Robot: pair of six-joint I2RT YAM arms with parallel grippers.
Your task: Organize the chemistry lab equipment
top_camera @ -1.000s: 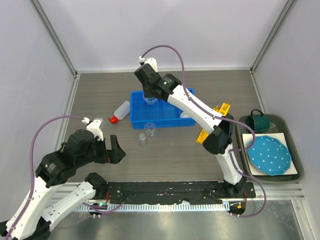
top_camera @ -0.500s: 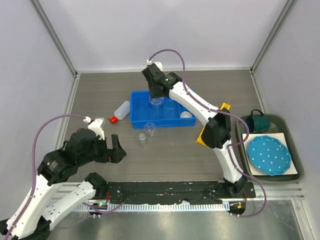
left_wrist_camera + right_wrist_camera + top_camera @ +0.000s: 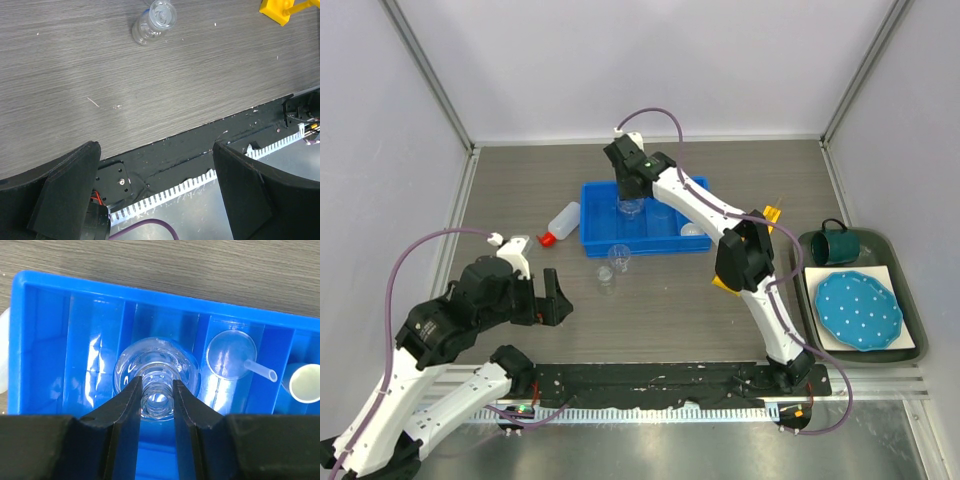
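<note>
Since a second ago the right arm has swung its wrist a little toward 3 o'clock along the blue bin (image 3: 650, 251), and its elbow now hides more of the yellow tube rack (image 3: 773, 214).

From the top camera, the right gripper (image 3: 629, 192) hangs over the bin's far-left part with the round glass flask (image 3: 632, 210) under it. A white dish (image 3: 693, 230) lies in the bin toward 3 o'clock. The squeeze bottle (image 3: 563, 220) lies on its side just beside the bin at 9 o'clock, red cap toward 7 o'clock. Two small beakers (image 3: 618, 255) stand on the table (image 3: 520, 190) just at 6 o'clock of the bin. The left gripper (image 3: 548, 298) hovers well apart at 7 o'clock, its jaws spread wide and holding nothing. The teal mug (image 3: 835, 243) and the blue dotted plate (image 3: 860, 308) sit in the tray (image 3: 910, 350) at 3 o'clock.

In the left wrist view, the fingers (image 3: 65, 190) stand far apart over the table's near edge; one beaker (image 3: 155, 20) is at 12 o'clock and a corner of the rack (image 3: 280, 9) at 1 o'clock.

In the right wrist view, the narrowed fingers (image 3: 127, 410) clamp the flask's neck, its bulb low inside the bin. A glass funnel (image 3: 231, 354) lies in the next compartment at 3 o'clock, and the dish beyond it.
</note>
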